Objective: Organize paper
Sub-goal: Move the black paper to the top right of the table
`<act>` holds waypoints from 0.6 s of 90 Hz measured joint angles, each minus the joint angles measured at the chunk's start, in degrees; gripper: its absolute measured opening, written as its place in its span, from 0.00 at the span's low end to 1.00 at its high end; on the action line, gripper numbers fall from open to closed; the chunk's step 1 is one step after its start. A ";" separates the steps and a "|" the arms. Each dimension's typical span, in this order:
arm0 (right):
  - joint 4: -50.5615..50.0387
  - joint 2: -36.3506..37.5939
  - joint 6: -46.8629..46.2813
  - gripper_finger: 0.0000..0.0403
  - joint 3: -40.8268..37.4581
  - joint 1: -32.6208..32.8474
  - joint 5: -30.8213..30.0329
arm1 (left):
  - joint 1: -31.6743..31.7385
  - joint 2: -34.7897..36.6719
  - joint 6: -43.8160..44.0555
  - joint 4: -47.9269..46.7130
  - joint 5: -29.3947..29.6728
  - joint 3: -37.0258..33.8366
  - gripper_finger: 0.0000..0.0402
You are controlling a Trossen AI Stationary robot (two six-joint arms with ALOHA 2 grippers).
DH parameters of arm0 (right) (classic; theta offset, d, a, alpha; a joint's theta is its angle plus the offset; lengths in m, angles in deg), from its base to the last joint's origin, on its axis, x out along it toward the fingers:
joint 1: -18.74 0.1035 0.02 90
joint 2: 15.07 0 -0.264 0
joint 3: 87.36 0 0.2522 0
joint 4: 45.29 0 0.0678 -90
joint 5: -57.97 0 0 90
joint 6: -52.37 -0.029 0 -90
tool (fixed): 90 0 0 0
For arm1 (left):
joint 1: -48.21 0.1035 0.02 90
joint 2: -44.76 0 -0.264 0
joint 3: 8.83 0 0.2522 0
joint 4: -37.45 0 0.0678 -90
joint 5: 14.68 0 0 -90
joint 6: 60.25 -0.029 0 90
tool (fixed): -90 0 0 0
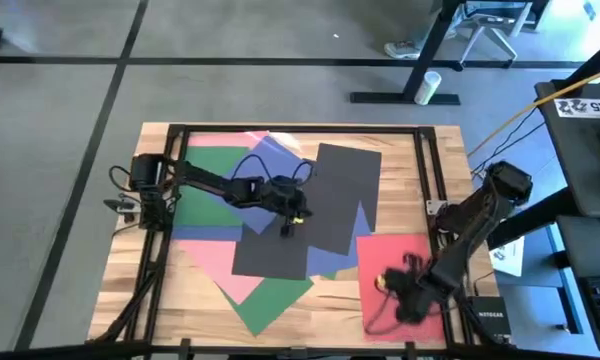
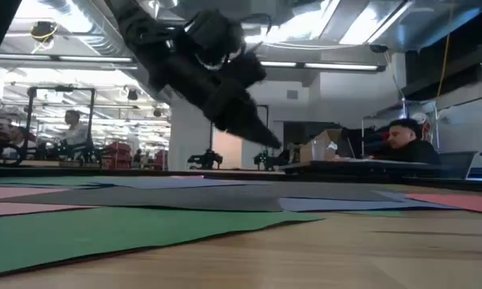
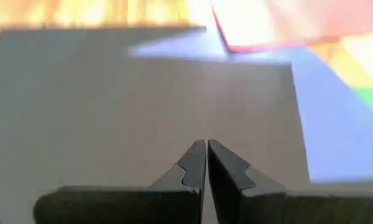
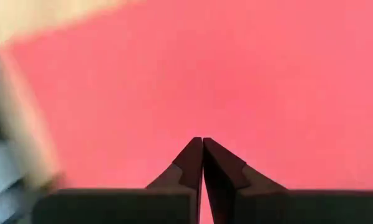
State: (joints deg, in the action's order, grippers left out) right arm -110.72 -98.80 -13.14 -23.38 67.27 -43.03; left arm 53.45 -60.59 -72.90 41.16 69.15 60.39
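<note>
High view shows my left gripper [image 1: 288, 222] out over the middle of the spread, fingers pressed together with nothing between them, tips low over a black sheet [image 1: 272, 250]. My left wrist view confirms it: the two dark fingers [image 3: 193, 163] meet in a thin seam, and the black sheet [image 3: 143, 106] fills everything just ahead of them. Beyond its far edge lie a blue sheet [image 3: 336, 118], a red sheet [image 3: 286, 22] and a sliver of green.

Outward from that gripper, the paper is scattered rather than stacked. A second black sheet [image 1: 342, 195] lies just beside it toward my right arm, overlapping the first. A blue sheet [image 1: 270, 165] and a green sheet [image 1: 212, 190] sit on the side toward my left arm's base, with pink [image 1: 215, 262] and another green sheet [image 1: 272, 302] poking out from under the black one at skewed angles.

My right gripper [image 1: 388, 285] is well apart from all that, clenched empty over the red sheet [image 1: 380, 262], which fills the right wrist view [image 4: 236, 74] around its closed fingers [image 4: 191, 160].

I judge the task barely begun: no sheets share edges, none are squared into one pile, and the red overlaps the rest only at a corner. Gathering, aligning and stacking all remain to do.
</note>
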 joint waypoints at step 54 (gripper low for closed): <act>16.08 1.71 33.87 0.00 -9.35 -48.22 -5.59 | 0.79 -0.45 -1.33 1.67 0.00 0.68 0.00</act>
State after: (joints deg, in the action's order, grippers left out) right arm -94.64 -97.09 20.73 -32.73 19.05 -48.62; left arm 54.23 -61.04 -74.23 42.84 69.15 61.07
